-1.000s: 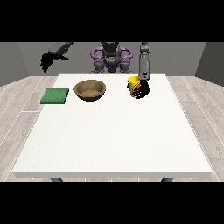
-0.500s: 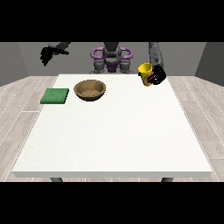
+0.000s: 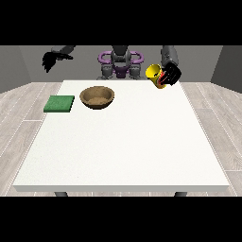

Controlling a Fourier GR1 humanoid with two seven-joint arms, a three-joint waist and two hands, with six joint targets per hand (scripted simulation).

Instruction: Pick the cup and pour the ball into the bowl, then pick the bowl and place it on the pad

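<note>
Grey walls and a pale plank floor surround one large white table (image 3: pixel 123 142), which takes up most of the view. Across it sits one robot (image 3: pixel 121 64) with two black hands. On the far part of the table sits one brown wooden bowl (image 3: pixel 97 97), mouth up, likely so it can receive the ball. Just beside it, toward the view's left, lies one flat green pad (image 3: pixel 59 103), apparently the bowl's later resting place. One yellow cup (image 3: pixel 154 73) hangs above the table's far edge, tilted, with the hand at the view's right (image 3: pixel 171 74) curled round it. The hand at the view's left (image 3: pixel 52 59) hovers off the table holding nothing, fingers drooping loosely. No ball shows.
</note>
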